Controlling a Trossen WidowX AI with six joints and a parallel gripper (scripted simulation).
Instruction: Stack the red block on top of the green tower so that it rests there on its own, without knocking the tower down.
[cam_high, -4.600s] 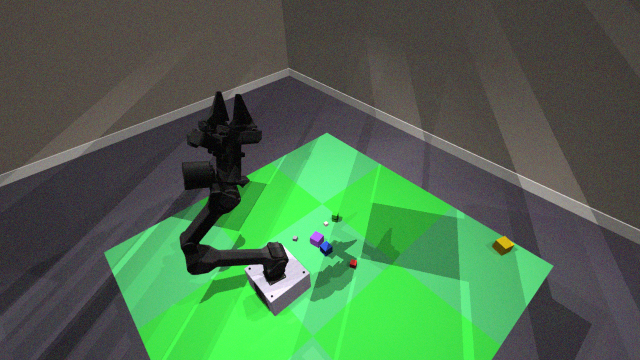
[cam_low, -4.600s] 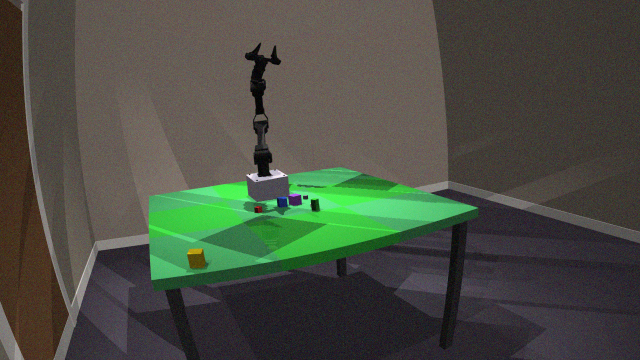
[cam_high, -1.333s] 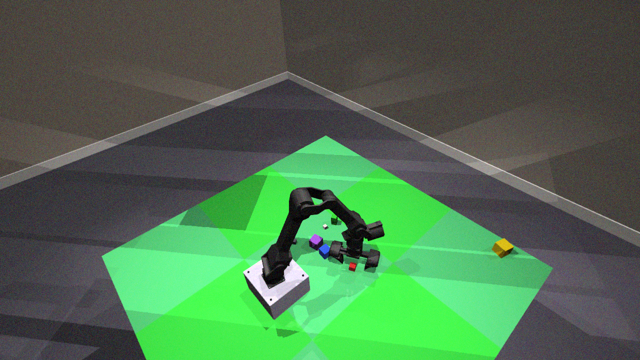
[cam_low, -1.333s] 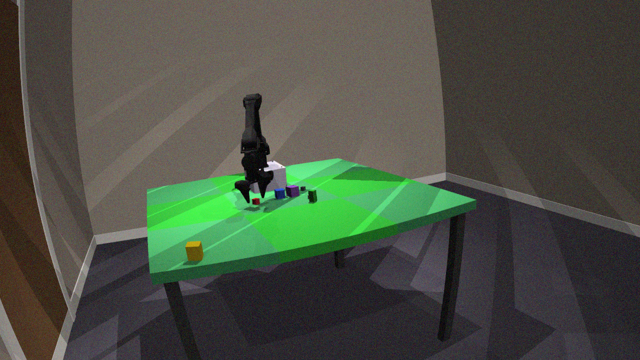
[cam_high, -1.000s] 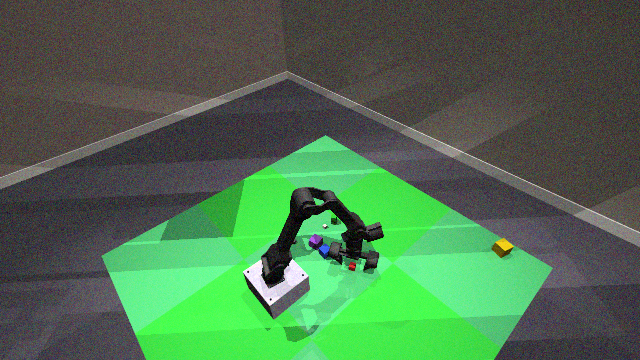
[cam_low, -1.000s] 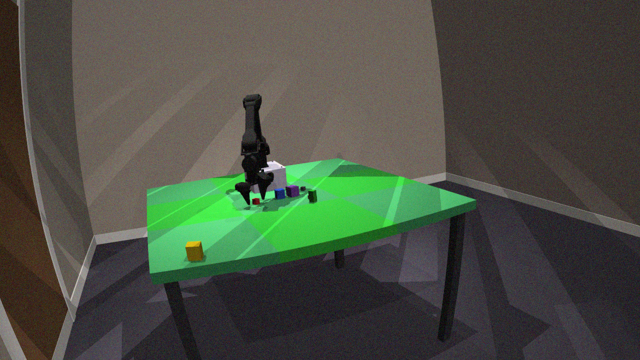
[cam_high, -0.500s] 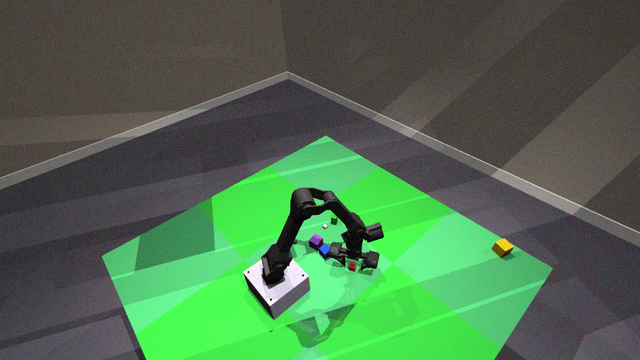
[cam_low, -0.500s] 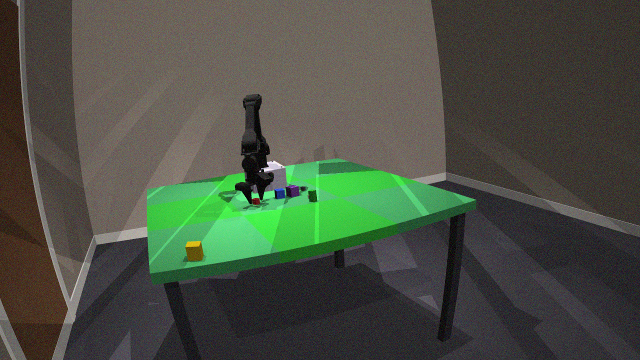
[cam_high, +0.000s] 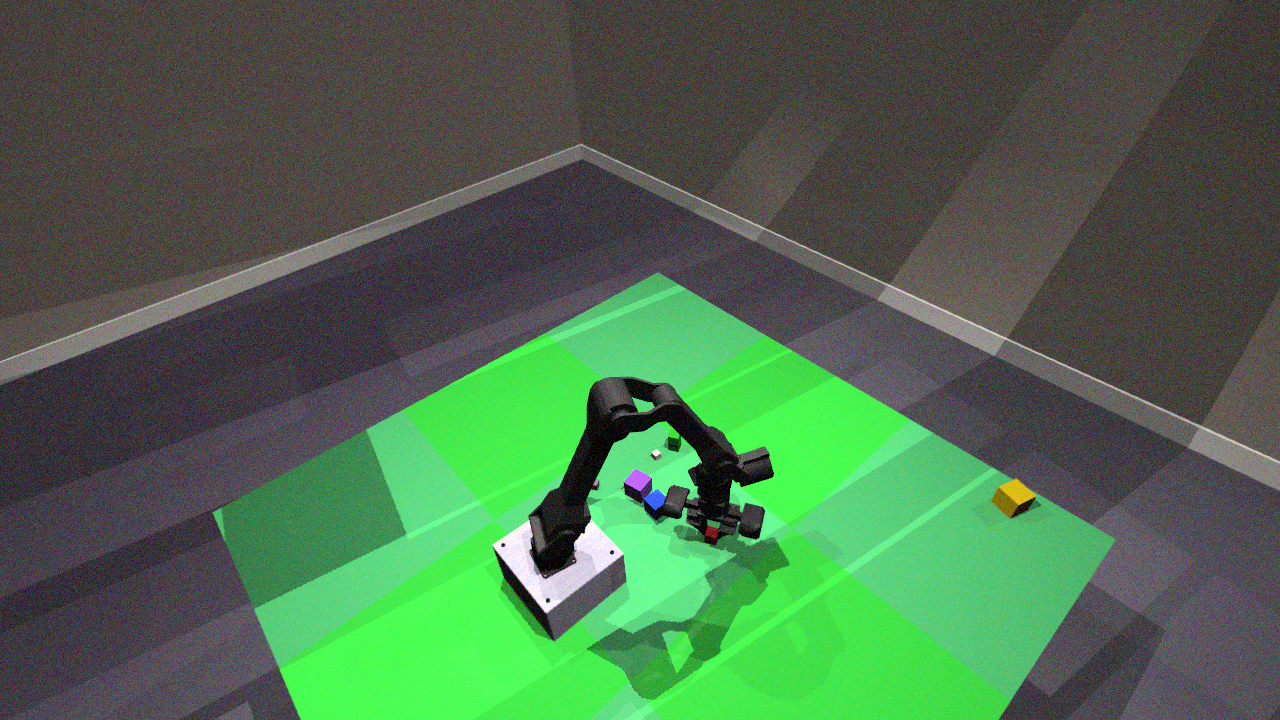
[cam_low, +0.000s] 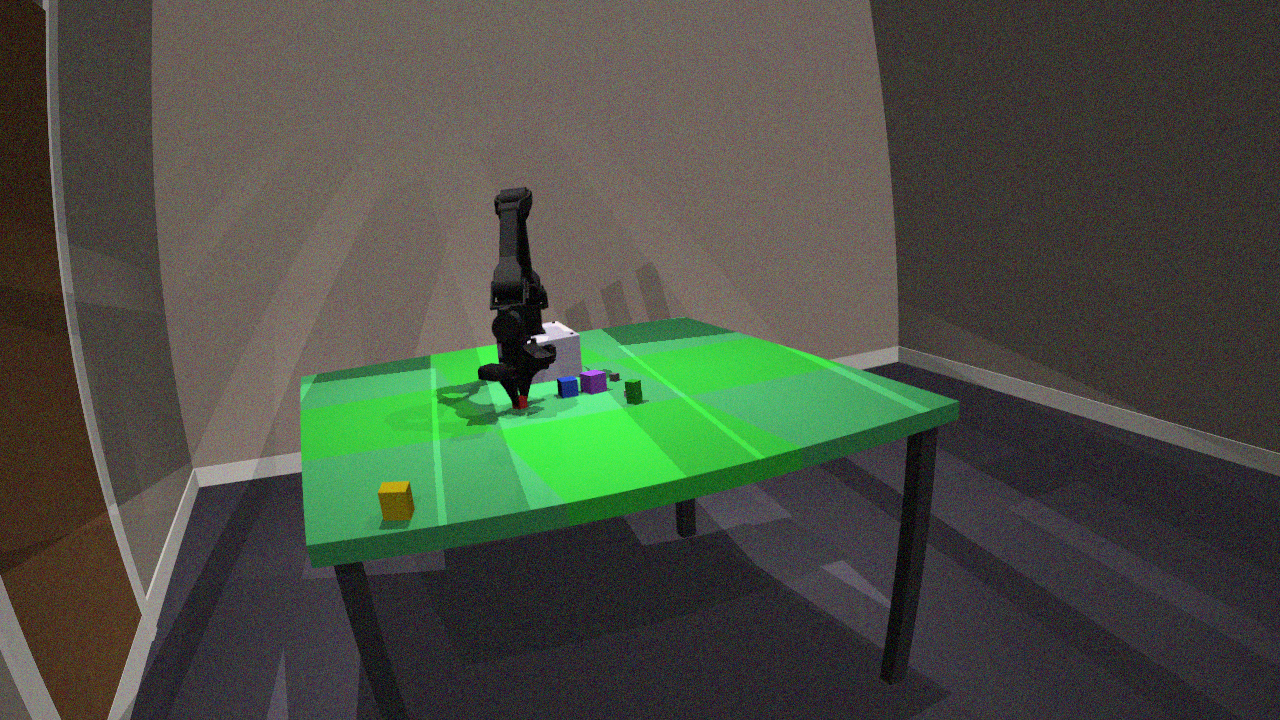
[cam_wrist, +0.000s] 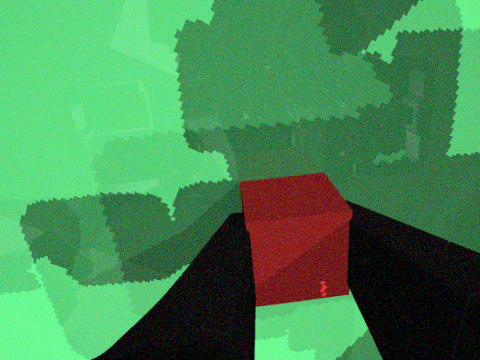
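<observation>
On the green table (cam_low: 805, 420), going left to right in the exterior view, a yellow cube (cam_low: 395, 500) sits alone near the front left edge, well apart from everything else. Next comes the arm (cam_low: 514, 268), bent down from its white base (cam_low: 562, 351) so that the gripper (cam_low: 520, 400) points at the table top. Its fingers are pinched on the red block (cam_low: 521, 402); the wrist view shows a black finger pressed against each side of the block (cam_wrist: 296, 247), which sits low, at or just above the surface; whether it touches cannot be told. To the right of it stand a blue cube (cam_low: 567, 386) and a purple cube (cam_low: 592, 381), just beside each other. Farther right is the green tower (cam_low: 632, 391), upright, dark green, apart from the gripper and the cubes. From the top view a tiny white cube (cam_high: 656, 454) lies near the tower (cam_high: 673, 441), beyond the arm's forearm.
</observation>
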